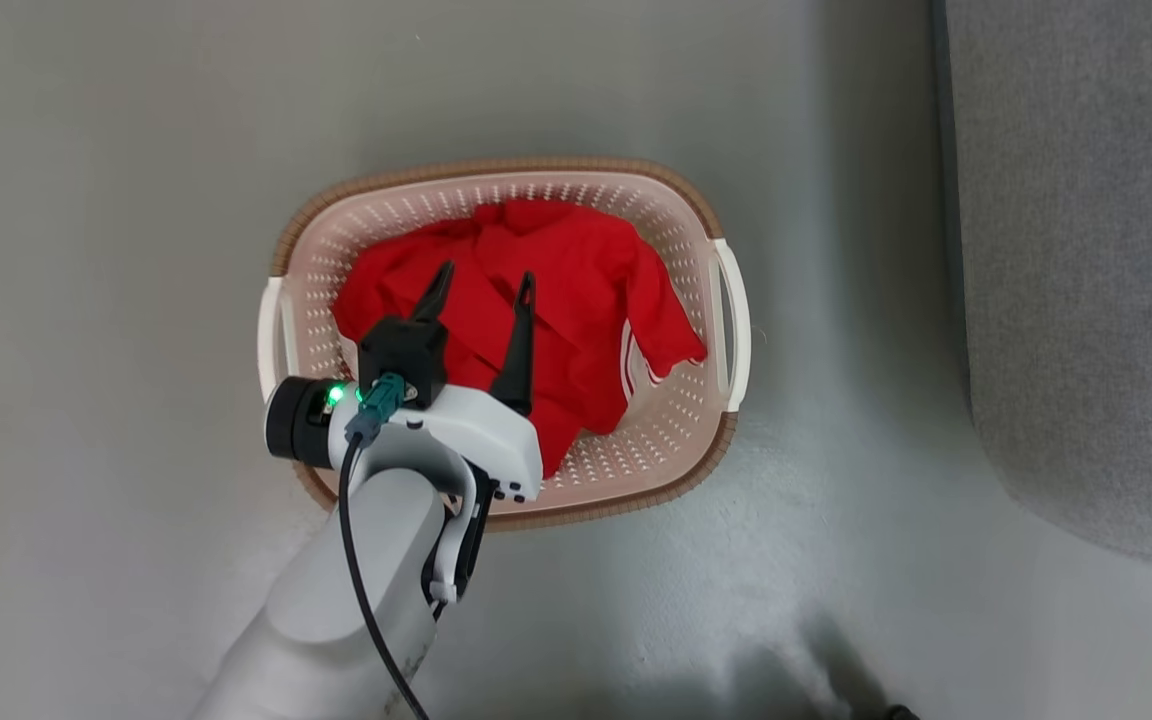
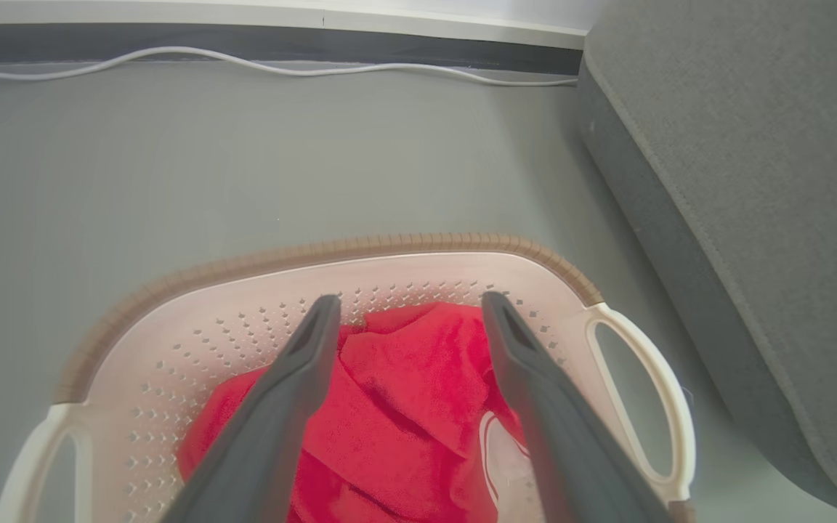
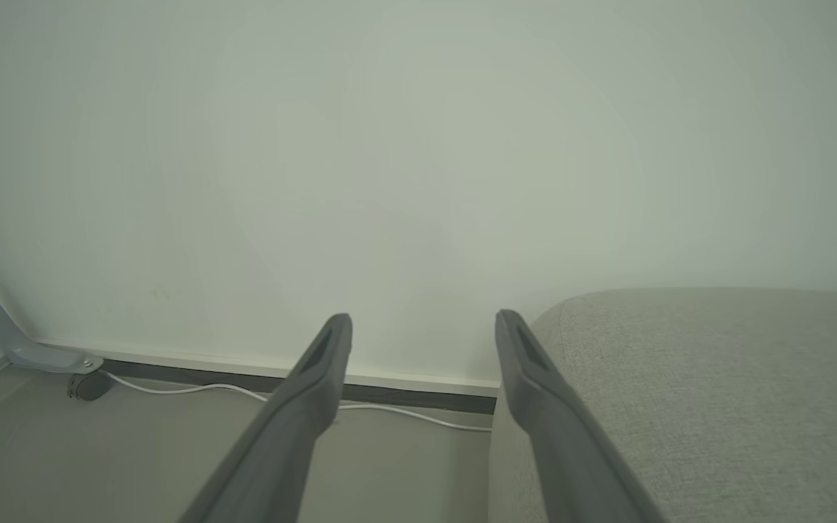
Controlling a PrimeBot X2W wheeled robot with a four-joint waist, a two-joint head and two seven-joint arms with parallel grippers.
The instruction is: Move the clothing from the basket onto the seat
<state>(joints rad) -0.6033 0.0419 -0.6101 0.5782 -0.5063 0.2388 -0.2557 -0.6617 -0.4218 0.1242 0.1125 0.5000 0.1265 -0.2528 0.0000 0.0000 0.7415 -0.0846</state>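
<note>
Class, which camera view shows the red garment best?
Head view: nearly the whole red garment shows in the basket. The left wrist view crops it; the right wrist view faces a wall and sofa.

Pale arm (image 1: 398, 522), dark fingers (image 1: 518, 345), black cable (image 1: 357, 590).

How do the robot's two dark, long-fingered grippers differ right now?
The left gripper hangs over the cream perforated plastic basket, while the right gripper is beside the grey woven sofa. The left gripper points down at the bright red fabric garment; the right gripper points at a pale wall. Both are open and hold nothing.
</note>
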